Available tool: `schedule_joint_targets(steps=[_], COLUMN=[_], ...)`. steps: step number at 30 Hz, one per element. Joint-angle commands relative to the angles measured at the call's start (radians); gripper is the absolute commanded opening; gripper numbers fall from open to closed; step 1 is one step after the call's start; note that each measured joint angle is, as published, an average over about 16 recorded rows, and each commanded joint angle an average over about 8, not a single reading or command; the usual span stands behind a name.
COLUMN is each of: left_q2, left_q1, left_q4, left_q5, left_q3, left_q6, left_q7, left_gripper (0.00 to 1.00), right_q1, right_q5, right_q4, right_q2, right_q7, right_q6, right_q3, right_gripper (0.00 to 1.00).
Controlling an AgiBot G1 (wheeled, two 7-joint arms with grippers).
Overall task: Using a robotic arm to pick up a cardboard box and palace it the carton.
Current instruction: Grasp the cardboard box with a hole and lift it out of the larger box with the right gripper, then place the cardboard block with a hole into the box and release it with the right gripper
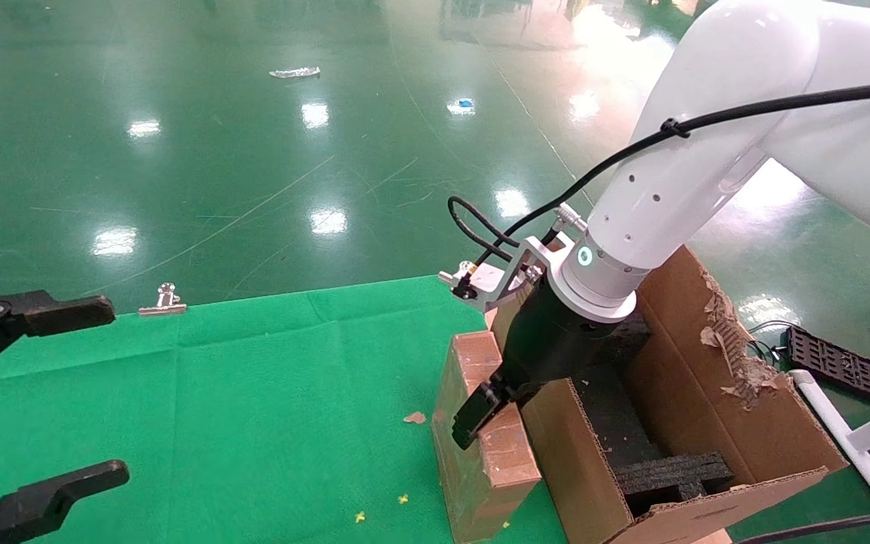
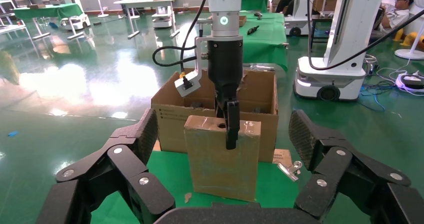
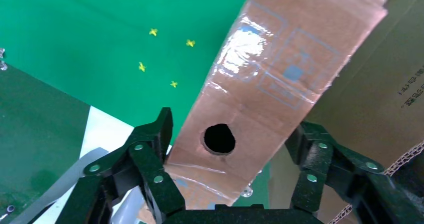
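The cardboard box stands upright on its narrow end on the green cloth, against the carton's near wall. The hole in its top face shows in the right wrist view. The robotic arm reaches down from the right. Its right gripper straddles the box's top, one finger lying down the wide face and the other hidden behind. Neither pad presses on the box yet. The carton has torn flaps and black foam inside. My left gripper hangs open at the far left, facing the box.
A metal binder clip lies at the cloth's far edge. A cardboard scrap sits on the green cloth left of the box. A black grid tray and white frame lie right of the carton.
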Motion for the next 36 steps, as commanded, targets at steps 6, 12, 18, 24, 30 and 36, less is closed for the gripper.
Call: schedule_joint_targets(steps=[6, 12, 18, 24, 30, 36], left_q2=[0.000, 0.000, -0.001, -0.001, -0.001, -0.001], left_q1=[0.000, 0.000, 0.000, 0.000, 0.000, -0.001], left_q4=[0.000, 0.000, 0.000, 0.000, 0.000, 0.000], left_q5=[0.000, -0.001, -0.001, -0.001, -0.001, -0.002], left_q3=[0.000, 0.001, 0.001, 0.002, 0.002, 0.002], left_q6=[0.000, 0.000, -0.001, -0.001, -0.001, -0.001], left_q7=[0.000, 0.000, 0.001, 0.001, 0.001, 0.001], left_gripper=[0.00, 0.00, 0.00, 0.00, 0.00, 0.00], right_q1=[-0.003, 0.000, 0.033, 0.122, 0.231, 0.321], right_q5=[-0.005, -0.007, 0.011, 0.035, 0.018, -0.087], right_q4=[0.015, 0.024, 0.052, 0.083, 0.039, -0.056], right_q2=[0.006, 0.015, 0.066, 0.186, 0.288, 0.339], right_q7=[0.009, 0.008, -0.060, -0.213, -0.337, -0.386], right_q6=[0.004, 0.007, 0.045, 0.119, 0.147, 0.119], right_q3=[-0.003, -0.002, 0.037, 0.125, 0.190, 0.186], right_gripper=[0.00, 0.00, 0.00, 0.00, 0.00, 0.00])
